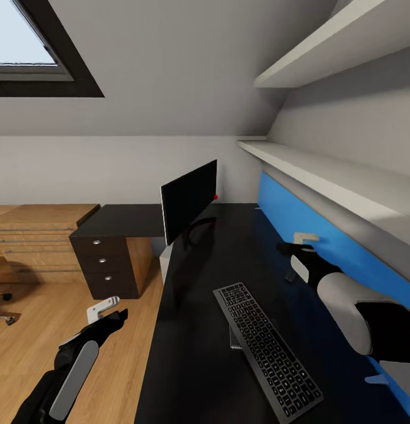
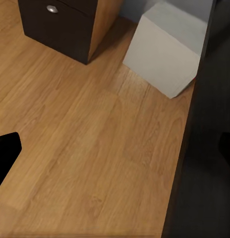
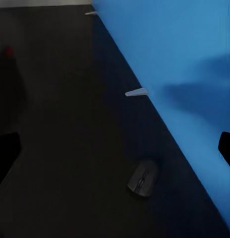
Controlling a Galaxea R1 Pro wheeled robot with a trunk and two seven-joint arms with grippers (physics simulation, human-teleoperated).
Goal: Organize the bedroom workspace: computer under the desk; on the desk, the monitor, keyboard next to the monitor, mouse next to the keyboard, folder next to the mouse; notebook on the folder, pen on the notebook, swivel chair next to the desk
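The monitor (image 1: pixel 190 200) stands on the black desk (image 1: pixel 187 365), with the keyboard (image 1: pixel 267 350) lying askew in front of it. A dark grey flat edge (image 1: pixel 234 340) peeks from under the keyboard; I cannot tell what it is. The mouse (image 3: pixel 143 178) lies on the desk by the blue wall panel (image 3: pixel 184 59). My right gripper (image 1: pixel 299 242) hovers open over the desk near that panel, short of the mouse. My left gripper (image 1: pixel 108 311) hangs open over the floor beside the desk. The computer (image 2: pixel 167 52) stands under the desk. The folder and pen are out of view.
A dark drawer unit (image 1: pixel 105 265) with silver knobs stands left of the computer, with light wooden low cabinets (image 1: pixel 40 235) beyond it. A castor leg of the swivel chair (image 1: pixel 3 306) shows at the far left. White shelves (image 1: pixel 323 171) overhang the desk's right side.
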